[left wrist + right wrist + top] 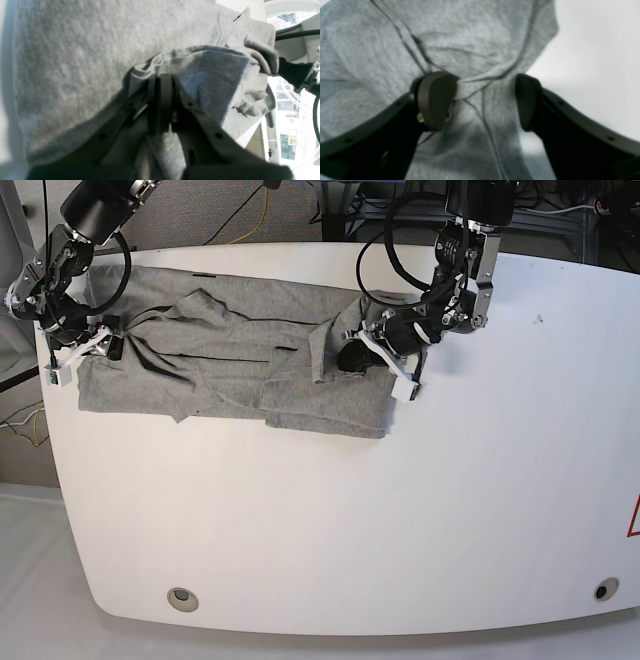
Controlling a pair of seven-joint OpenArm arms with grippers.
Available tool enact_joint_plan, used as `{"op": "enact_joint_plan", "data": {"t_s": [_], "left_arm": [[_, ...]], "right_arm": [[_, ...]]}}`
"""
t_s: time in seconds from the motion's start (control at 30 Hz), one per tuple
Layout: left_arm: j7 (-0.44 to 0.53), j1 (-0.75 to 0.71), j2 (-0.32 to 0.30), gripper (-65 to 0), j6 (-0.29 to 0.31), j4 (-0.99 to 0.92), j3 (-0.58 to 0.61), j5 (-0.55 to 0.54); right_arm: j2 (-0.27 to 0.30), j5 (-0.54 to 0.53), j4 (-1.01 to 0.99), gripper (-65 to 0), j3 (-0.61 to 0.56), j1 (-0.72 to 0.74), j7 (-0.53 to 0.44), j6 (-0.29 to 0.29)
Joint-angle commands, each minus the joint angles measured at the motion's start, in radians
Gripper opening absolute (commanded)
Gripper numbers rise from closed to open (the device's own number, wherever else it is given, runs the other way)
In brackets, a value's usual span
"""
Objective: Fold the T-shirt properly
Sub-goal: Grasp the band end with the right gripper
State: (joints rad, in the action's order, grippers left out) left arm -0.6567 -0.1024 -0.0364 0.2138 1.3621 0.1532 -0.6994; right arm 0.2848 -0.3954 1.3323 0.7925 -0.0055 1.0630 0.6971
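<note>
T-shirt: the heather-grey cotton T-shirt (235, 360) lies flat on the white round-edged table (400, 520), its long axis running from one gripper to the other.
Left gripper (163, 82): jaws closed, pinching a raised fold at its end.
Right gripper (480, 100): jaws wide, cloth between them, not clamped.

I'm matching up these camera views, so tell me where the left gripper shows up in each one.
Left wrist: left gripper, centre, shut on a T-shirt fold.
Right wrist: not in it.
Base: upper right of centre, at the shirt's right end.
Shared landmark: the grey T-shirt.
</note>
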Motion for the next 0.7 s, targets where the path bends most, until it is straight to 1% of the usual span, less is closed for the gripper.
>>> {"op": "enact_joint_plan", "data": {"t_s": [0.0,0.3,0.4,0.5,0.53,0.67], "left_arm": [[-0.067,-0.024,-0.001,-63.1,-0.063,-0.036,0.001,0.043],[-0.067,-0.024,-0.001,-63.1,-0.063,-0.036,0.0,0.043],[-0.067,-0.024,-0.001,-63.1,-0.063,-0.036,0.0,0.043],[-0.067,-0.024,-0.001,-63.1,-0.063,-0.037,0.0,0.043],[-0.067,-0.024,-0.001,-63.1,-0.063,-0.037,0.0,0.043],[-0.067,-0.024,-0.001,-63.1,-0.063,-0.037,0.0,0.043]], "right_arm": [[-0.019,0.023,0.0,-24.9,-0.005,-0.02,0.075,0.001],[-0.022,0.023,0.005,-25.1,-0.006,-0.044,0.076,0.001],[-0.022,0.023,0.005,-27.3,-0.006,-0.049,0.076,0.001],[-0.023,0.023,0.005,-33.4,-0.006,-0.054,0.076,0.001],[-0.029,0.023,0.005,-37.0,-0.006,-0.06,0.076,0.001],[-0.06,0.023,0.008,-47.9,-0.008,-0.077,0.075,0.001]]}}
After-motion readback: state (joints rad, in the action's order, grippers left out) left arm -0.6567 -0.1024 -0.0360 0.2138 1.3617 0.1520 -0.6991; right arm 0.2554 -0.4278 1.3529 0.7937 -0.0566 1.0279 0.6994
